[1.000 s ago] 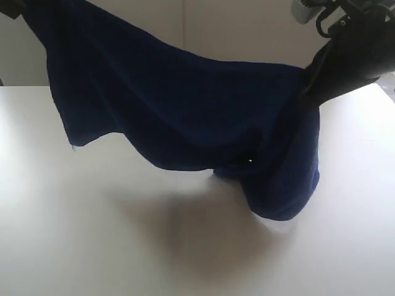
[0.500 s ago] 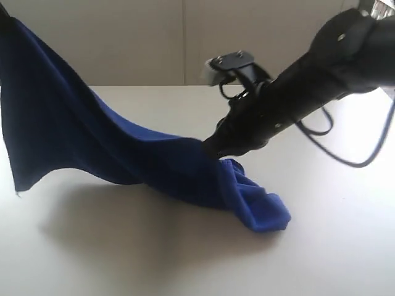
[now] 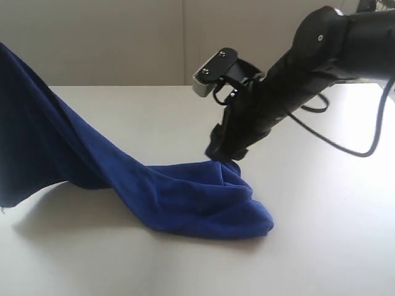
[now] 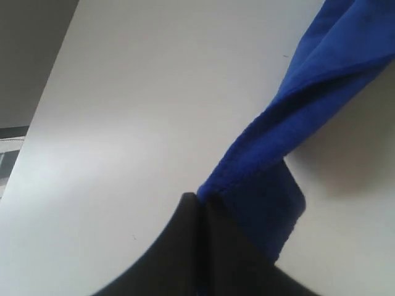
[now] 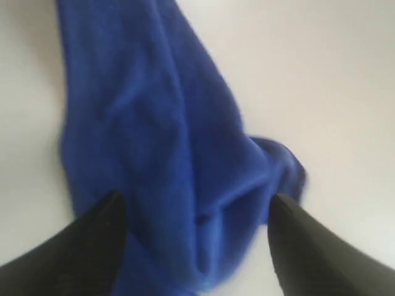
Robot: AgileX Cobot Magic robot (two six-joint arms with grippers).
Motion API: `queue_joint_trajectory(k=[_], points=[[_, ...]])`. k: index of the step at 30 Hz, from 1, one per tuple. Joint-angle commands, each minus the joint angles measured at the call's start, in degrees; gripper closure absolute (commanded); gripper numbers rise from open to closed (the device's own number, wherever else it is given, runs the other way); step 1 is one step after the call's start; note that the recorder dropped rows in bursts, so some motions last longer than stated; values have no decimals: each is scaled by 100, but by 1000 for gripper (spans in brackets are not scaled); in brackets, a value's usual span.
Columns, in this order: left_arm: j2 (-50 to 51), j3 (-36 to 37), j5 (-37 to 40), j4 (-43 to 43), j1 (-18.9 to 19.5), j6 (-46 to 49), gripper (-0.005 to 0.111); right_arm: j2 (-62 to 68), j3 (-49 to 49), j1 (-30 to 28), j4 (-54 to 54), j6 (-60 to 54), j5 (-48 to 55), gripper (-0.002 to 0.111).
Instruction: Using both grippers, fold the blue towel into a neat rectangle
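White tabletop [image 3: 345, 246]: right pincer [image 5: 196, 206] gapes wide over the blue towel [image 3: 185, 197], left pincer [image 4: 197, 198] clamps its edge.

Most likely a robotics lab or test room: plain white worktop [image 3: 333, 246], bare pale wall [image 3: 111, 43] with one vertical seam behind it, black robot arm [image 3: 308, 74] trailing a loose black cable [image 3: 367, 155] over the surface. Rest of the room out of view.

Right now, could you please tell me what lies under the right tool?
The bunched end of the blue towel lies on the white table beneath the open right tool. The cloth covers the table directly below, so anything under it cannot be seen.
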Motion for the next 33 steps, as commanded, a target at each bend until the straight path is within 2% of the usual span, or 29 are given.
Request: queue_joint_trajectory(k=[1,7,11,24,33], points=[[-45,38,35,50,18,-76,107,102,-32,-378,-1003,328,389,46],[-45,38,-54,39,18,-76,107,786,-32,-531,-871,-54,815,52],[-45,38,-54,39,18,-76,107,1168,-32,-531,-710,-250,847,53],[-45,38,-100,39,18,-76,107,1287,2,-531,-520,-389,1014,53],[-45,38,-99,-24,18,-76,107,1665,2,-531,-509,-151,1250,58]])
